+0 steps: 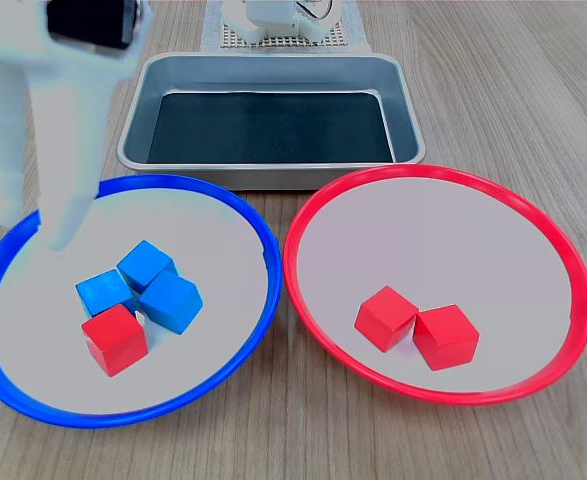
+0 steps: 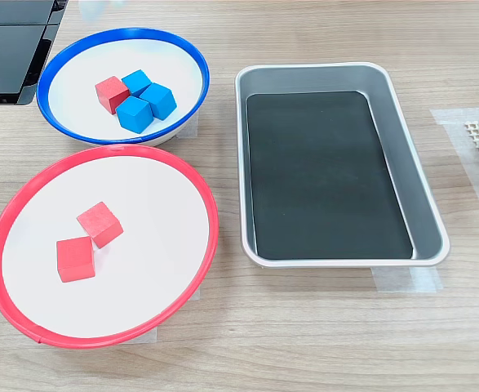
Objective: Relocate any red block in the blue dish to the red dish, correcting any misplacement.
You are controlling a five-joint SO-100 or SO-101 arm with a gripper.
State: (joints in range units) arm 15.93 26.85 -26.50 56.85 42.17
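- Overhead, in the first exterior view, the white gripper [image 1: 41,225] hangs blurred above the far-left rim of the blue dish [image 1: 235,205]; two pale fingers [image 1: 73,190] point down with their tips close together, but the blur hides whether the jaws are parted or closed, so I cannot tell. Nothing shows between them, and they stand apart from the cubes.
- In the second exterior view only a pale blur of the arm shows at the top edge.
- The red block [image 1: 115,339] [image 2: 110,93] lies inside the blue dish [image 2: 194,61], on the near side of the cluster in the first exterior view, touching the blue cubes [image 1: 153,287] [image 2: 145,102], three of them packed together.
- Just right of the blue dish in the first exterior view sits the red dish [image 1: 303,215] [image 2: 206,204], rims nearly touching; it holds two red cubes [image 1: 418,328] [image 2: 88,241] side by side near its front edge.
- Behind both dishes in the first exterior view stands a rectangular metal tray [image 1: 138,110] [image 2: 402,122] with a dark base.
- The worktop [image 1: 513,70] [image 2: 304,343] is pale wood grain; clear tape fixes the tray and dishes to it in the second exterior view.
- The arm's white base [image 1: 278,22] sits on a mesh mat at the far edge of the worktop.
- A dark flat device [image 2: 11,49] lies at the second exterior view's top-left corner.
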